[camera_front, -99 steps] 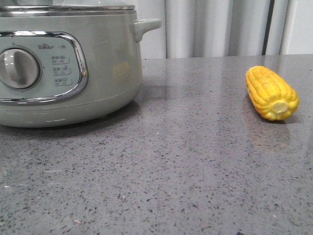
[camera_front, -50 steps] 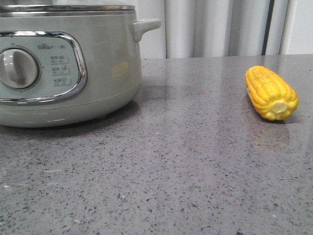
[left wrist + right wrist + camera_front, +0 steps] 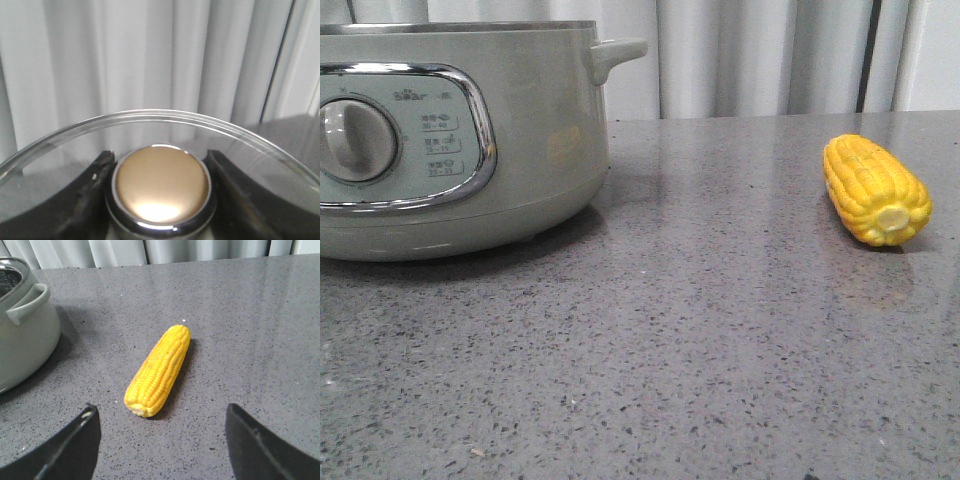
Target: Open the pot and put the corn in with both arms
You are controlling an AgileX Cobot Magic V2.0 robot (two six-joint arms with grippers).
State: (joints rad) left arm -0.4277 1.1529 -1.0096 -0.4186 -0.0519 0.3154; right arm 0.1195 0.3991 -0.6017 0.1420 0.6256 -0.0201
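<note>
The pale grey-green pot (image 3: 460,150) stands at the left of the front view with its steel rim bare and no lid on it; it also shows in the right wrist view (image 3: 22,335). My left gripper (image 3: 160,157) is shut on the gold knob (image 3: 162,185) of the glass lid (image 3: 150,116) and holds the lid up against the curtain. The yellow corn (image 3: 876,190) lies on the counter at the right. My right gripper (image 3: 161,411) is open above the counter, just short of the corn's pale cut end (image 3: 159,370). Neither gripper shows in the front view.
The grey speckled counter (image 3: 700,330) stretches between the pot and the corn. A pale curtain (image 3: 760,55) hangs behind the counter's far edge. The pot's stubby side handle (image 3: 615,52) sticks out toward the corn.
The glass lid has risen off the pot and left the top of the front view. The corn has not moved.
</note>
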